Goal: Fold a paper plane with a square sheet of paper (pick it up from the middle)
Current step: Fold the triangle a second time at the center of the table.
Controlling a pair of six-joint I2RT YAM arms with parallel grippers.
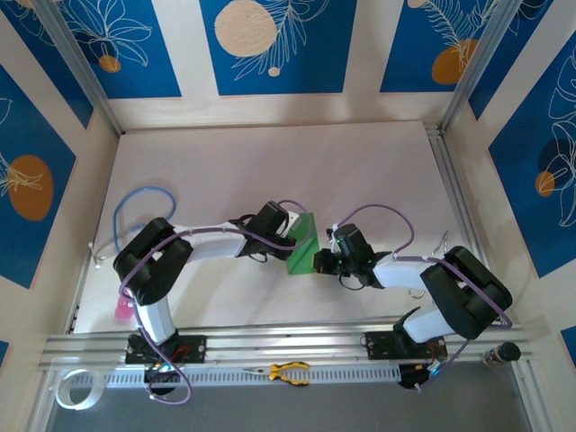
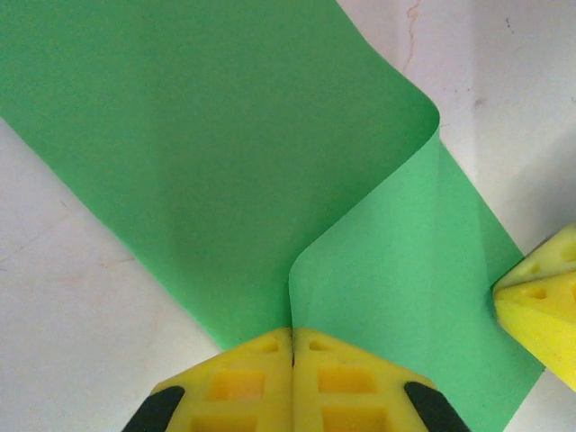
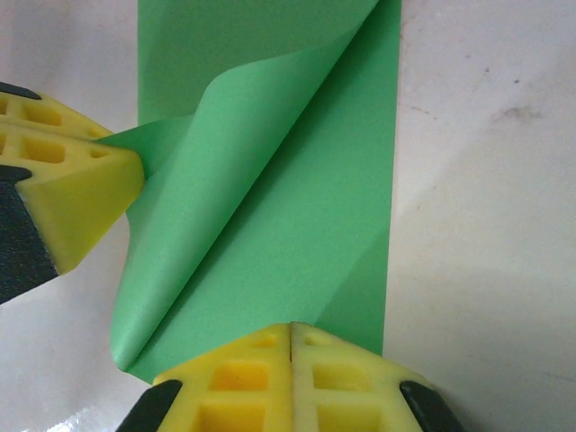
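The square sheet of paper (image 1: 306,241) is bright green and lies mid-table between the two arms. One flap curls up off it along a diagonal fold, so it is a part-folded sheet, not the dart shape of a paper plane. My left gripper (image 2: 292,335) is shut with the curled flap's edge (image 2: 378,261) running into the seam between its jaws. It also appears at the sheet's left side (image 1: 290,232). My right gripper (image 3: 291,329) is shut on the near edge of the flat paper (image 3: 297,243). From above it sits at the sheet's right (image 1: 322,263).
Yellow-handled pliers (image 1: 290,372) lie on the near rail strip. A pink object (image 1: 121,309) sits by the left arm's base. A blue cable (image 1: 137,200) loops at the left. Aluminium frame posts (image 1: 463,81) and patterned walls enclose the white table (image 1: 270,162).
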